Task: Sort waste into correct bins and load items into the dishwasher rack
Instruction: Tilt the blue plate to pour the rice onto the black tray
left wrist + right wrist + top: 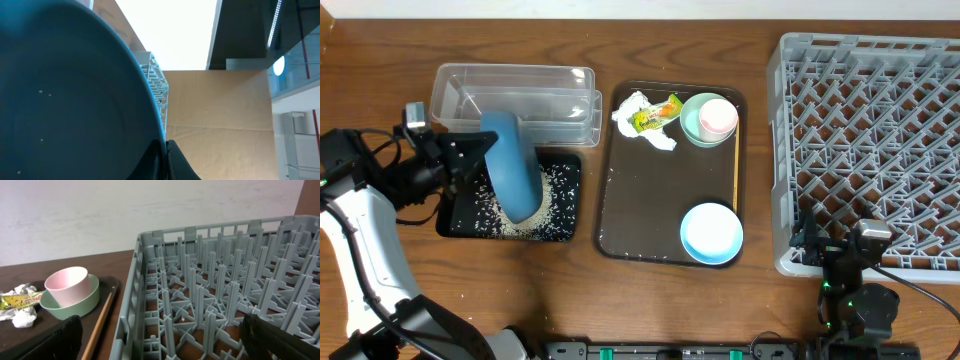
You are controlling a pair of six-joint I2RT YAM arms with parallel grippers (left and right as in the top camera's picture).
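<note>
The grey dishwasher rack [870, 140] stands at my right. My right gripper [162, 335] hangs at its near corner, fingers spread wide and holding nothing. My left gripper [475, 152] clamps the rim of the dark blue plate [512, 165], tipped steeply on edge above the black tray [565, 228], where rice grains [552, 190] lie scattered.

Dark blue plate [512, 165]: standing tilted on edge over the black tray [570, 165], being pinched by the left gripper [470, 150].
Rice [490, 215]: lying scattered inside the black tray.
Clear tub [515, 85]: sitting just behind the black tray.
Tissue [638, 115]: lying crumpled, right of the black tray.
Pink cup [717, 117]: nesting in the mint bowl [692, 128], farther right.
Light blue bowl [711, 233]: sitting upright, right and nearer front.
Wooden stick [736, 170]: lying flat, farther right.
Grey rack [870, 140]: standing far right.
</note>
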